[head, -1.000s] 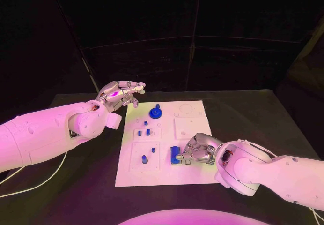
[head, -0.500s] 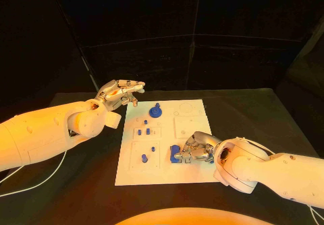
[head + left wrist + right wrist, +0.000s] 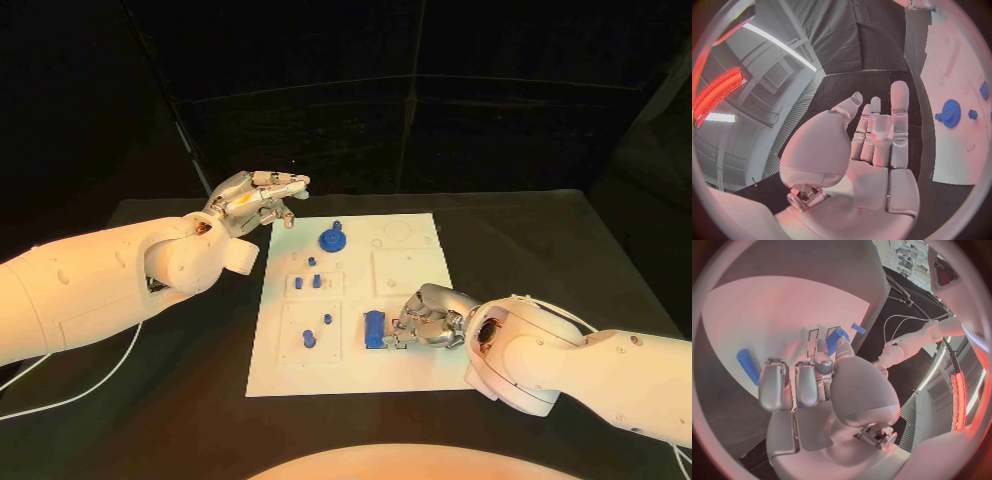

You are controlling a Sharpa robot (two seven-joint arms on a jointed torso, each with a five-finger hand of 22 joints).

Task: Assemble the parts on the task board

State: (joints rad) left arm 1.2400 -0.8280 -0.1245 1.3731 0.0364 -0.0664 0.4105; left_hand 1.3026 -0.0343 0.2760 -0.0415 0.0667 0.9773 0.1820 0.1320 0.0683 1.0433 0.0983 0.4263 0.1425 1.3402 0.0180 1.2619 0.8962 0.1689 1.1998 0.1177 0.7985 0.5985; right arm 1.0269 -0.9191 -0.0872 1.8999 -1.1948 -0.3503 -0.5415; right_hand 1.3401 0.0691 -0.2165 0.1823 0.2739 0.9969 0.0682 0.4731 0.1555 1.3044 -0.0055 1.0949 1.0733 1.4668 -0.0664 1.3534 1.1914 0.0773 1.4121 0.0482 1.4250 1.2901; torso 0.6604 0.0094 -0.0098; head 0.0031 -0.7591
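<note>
My right hand (image 3: pixel 428 318) sits low on the near right part of the task board (image 3: pixel 411 375), fingers curled in toward the tall blue block (image 3: pixel 375 329) standing just beside them. Against a second ago, the small blue bit that showed at my fingertips next to that block is gone from sight, and the block now stands alone, so I judge that piece either seated or tucked under my fingers; I can't tell which. In my right wrist view the fingers (image 3: pixel 808 385) are bent close over the board with a blue piece (image 3: pixel 836 338) just past their tips, touching or nearly so, and whether I actually have hold of it I cannot say. A loose blue peg (image 3: pixel 747 365) lies off to the side on the white plate there. My left hand (image 3: pixel 261 201) hovers past the board's far left corner, above the black table (image 3: pixel 548 240), fingers loosely apart and holding nothing, much as it was. Around the board: the blue gear (image 3: pixel 333 239) near the far edge, two little blue pegs (image 3: pixel 307 283) in the middle panel, and two more (image 3: pixel 310 339) in the near left panel. My own right fingers crowd the block, and that hides the fit.
</note>
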